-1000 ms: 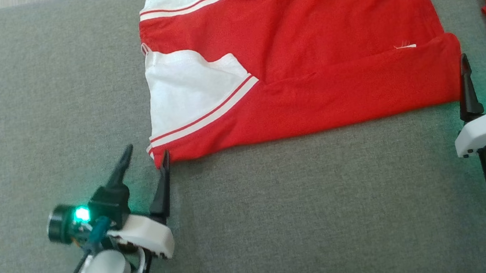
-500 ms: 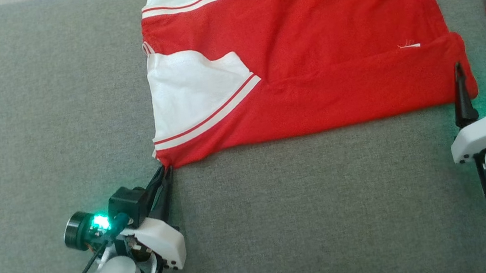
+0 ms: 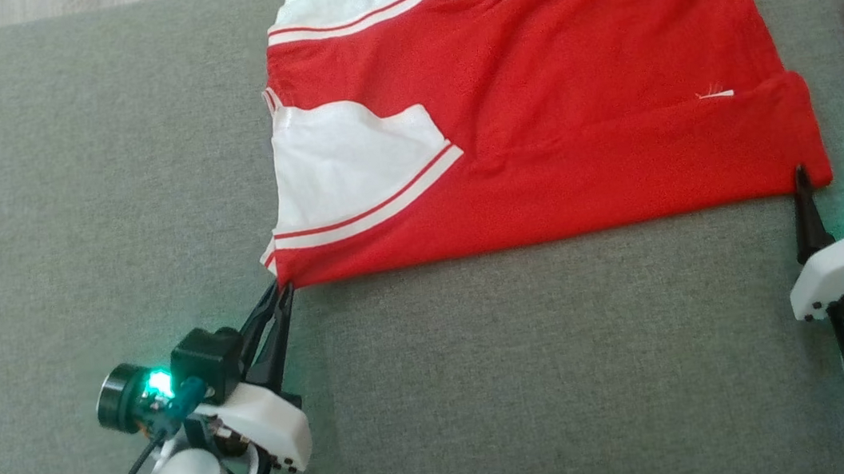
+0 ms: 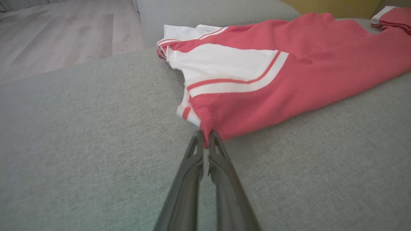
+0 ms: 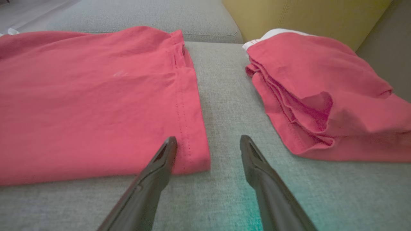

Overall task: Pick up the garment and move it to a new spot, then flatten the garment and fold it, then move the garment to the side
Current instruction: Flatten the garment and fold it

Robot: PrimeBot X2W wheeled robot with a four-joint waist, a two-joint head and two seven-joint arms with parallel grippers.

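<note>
Presently the left pincer [image 3: 277, 293] is fully closed, its two dark fingers pressed together on the near left corner of the garment [image 3: 573, 89], just below the white striped sleeve. In the left wrist view the pincer [image 4: 205, 138] bites the red hem where it meets the grey cushion [image 3: 488, 382]. The right pincer [image 3: 831, 174] stands wide open and holds nothing. In the right wrist view its [image 5: 208, 139] one finger lies over the garment's [image 5: 96, 96] stitched hem and the other rests on bare cushion, so the near right corner sits between the jaws. The garment lies flat, directly ahead of both pincers, with its long axis running left to right; each arm is nearest its own corner. The coming move appears to depend on the right pincer closing on that corner, so that the near edge is held at both ends. A second folded red pile [image 5: 321, 96] lies just beside the right pincer, apart from the garment, and should not be caught. No brand or writing can be read; one small white mark [image 3: 715, 95] on the red cloth is too small to make out.
</note>
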